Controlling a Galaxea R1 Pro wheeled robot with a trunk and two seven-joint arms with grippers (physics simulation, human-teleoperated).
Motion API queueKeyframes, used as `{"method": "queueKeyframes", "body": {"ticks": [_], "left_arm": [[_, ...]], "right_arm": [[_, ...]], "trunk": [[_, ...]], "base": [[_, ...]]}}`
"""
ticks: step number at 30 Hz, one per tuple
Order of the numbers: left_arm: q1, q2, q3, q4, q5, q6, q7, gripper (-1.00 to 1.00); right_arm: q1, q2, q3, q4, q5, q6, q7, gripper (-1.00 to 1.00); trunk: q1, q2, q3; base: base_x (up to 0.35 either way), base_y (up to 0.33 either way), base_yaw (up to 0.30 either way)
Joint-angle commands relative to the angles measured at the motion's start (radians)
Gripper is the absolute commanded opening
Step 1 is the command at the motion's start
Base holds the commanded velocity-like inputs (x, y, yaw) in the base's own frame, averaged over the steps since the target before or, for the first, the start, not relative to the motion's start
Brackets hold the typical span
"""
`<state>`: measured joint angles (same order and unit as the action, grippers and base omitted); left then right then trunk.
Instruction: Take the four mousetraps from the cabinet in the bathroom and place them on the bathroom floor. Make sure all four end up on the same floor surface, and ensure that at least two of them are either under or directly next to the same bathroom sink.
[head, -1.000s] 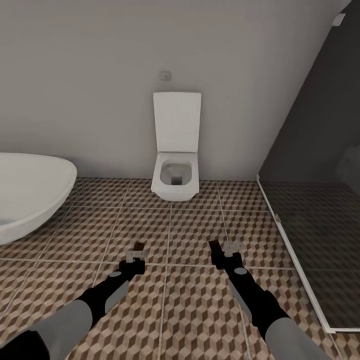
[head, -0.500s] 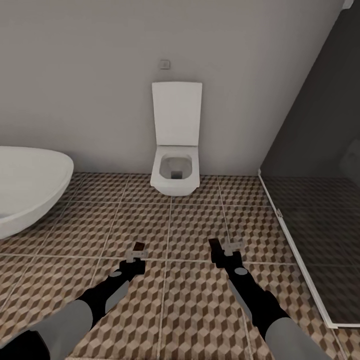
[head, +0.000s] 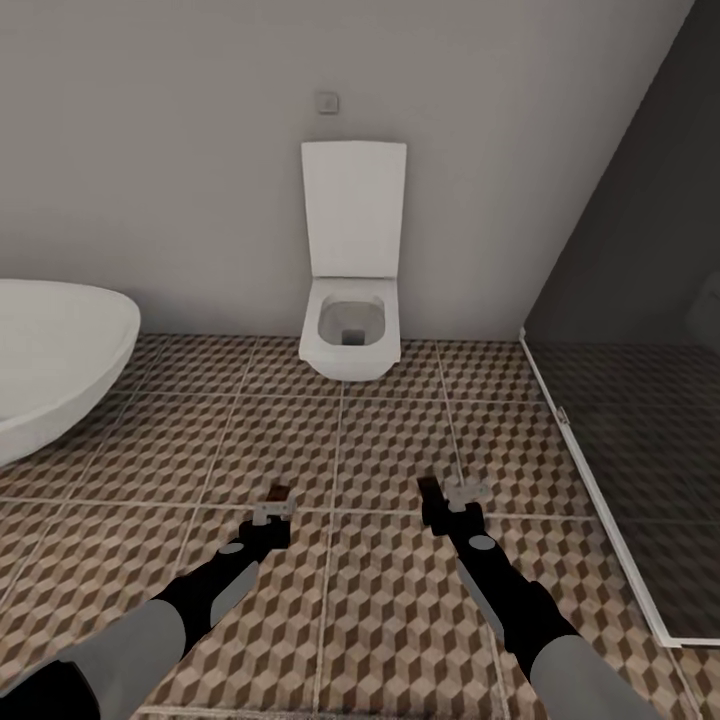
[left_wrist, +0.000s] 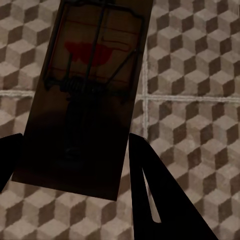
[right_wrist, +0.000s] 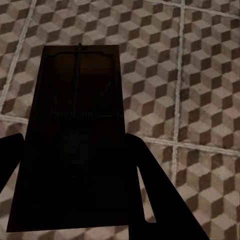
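Above the cube-patterned brown and beige tiled bathroom floor (head: 340, 620), each gripper's fingers are clamped on a flat brown wooden mousetrap: left gripper (head: 272, 511) with one (left_wrist: 87, 95), right gripper (head: 452, 497) with another (right_wrist: 75, 135). Released here, well apart from the white basin (head: 50, 350), neither would likely count as beside a sink.

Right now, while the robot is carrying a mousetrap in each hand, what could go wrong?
1. The left gripper and right gripper each pinch a mousetrap by one end, well above the bathroom floor. A slip could drop one wire-side down.
2. The toilet stands straight ahead; driving on could bump it.
3. Setting both traps down here may miss the goal: no sink is certain in these pictures, unless the white basin is one.
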<state>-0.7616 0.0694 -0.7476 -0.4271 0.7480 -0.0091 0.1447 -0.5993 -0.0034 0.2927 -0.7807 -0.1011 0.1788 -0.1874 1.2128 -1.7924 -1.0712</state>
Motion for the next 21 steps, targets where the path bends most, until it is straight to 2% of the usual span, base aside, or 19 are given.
{"method": "queueKeyframes", "body": {"ticks": [1,21], "left_arm": [[-0.001,0.001,-0.009,-0.002,0.004,0.0,0.01,-1.0],[-0.001,-0.005,-0.01,-0.002,0.004,0.0,0.01,-1.0]], "right_arm": [[-0.001,-0.001,0.005,-0.002,-0.012,0.004,-0.012,-1.0],[-0.001,-0.001,0.006,-0.002,-0.012,0.004,-0.012,-1.0]], "trunk": [[0.004,-0.008,-0.005],[0.08,-0.148,-0.1]], "base": [[0.0,0.0,0.0],[0.0,0.0,0.0]]}}
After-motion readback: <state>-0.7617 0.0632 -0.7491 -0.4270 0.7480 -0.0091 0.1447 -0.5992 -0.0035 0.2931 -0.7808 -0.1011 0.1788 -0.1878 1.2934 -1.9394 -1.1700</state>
